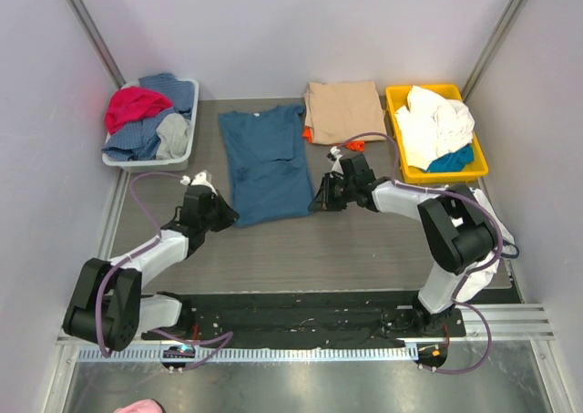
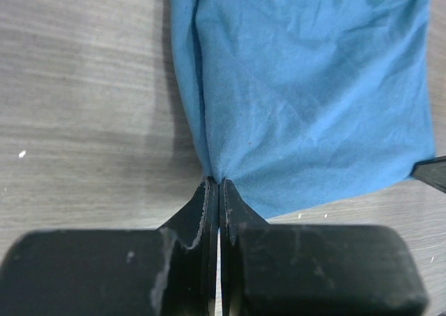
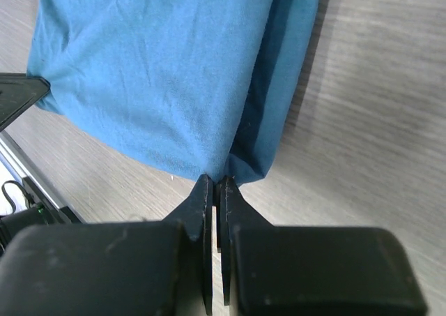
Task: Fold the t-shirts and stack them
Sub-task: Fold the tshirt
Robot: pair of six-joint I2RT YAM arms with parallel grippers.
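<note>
Grey wood-grain table (image 1: pixel 364 249) fills most of the view, w/ both arms reaching out from the near edge.

Biggest thing on it is the blue t-shirt (image 1: pixel 266 162). It lies flat at ctr-left, collar at the far end and hem toward the arms. Both long sides look folded in, so it reads as a long strip, angled a bit on the table.

Far left: a grey tray (image 1: pixel 137 163) heaped w/ loose clothes, a red one (image 1: pixel 135 106) on top of some blue & grey ones. Far right: a yellow bin (image 1: pixel 442 89) w/ a white cloth (image 1: pixel 435 121) bunched over something teal.

Btw tray & bin, just beyond the blue shirt's far right corner, sits the tan t-shirt (image 1: pixel 343 110), folded to a neat rectangle. The orange t-shirt (image 1: pixel 310 136) is under it; only slivers show at the near-left corner and toward the right of the near edge.

The left gripper (image 2: pixel 219 187) is at the hem's left corner w/ its fingers pressed together. Cloth bunches into the tips, so it's pinching the blue shirt. The right gripper (image 3: pixel 214 183) is doing the same at the hem's right corner: fingers closed tight on the folded edge.

Each wrist cam catches the other gripper's black tip at the opposite corner of the hem.
</note>
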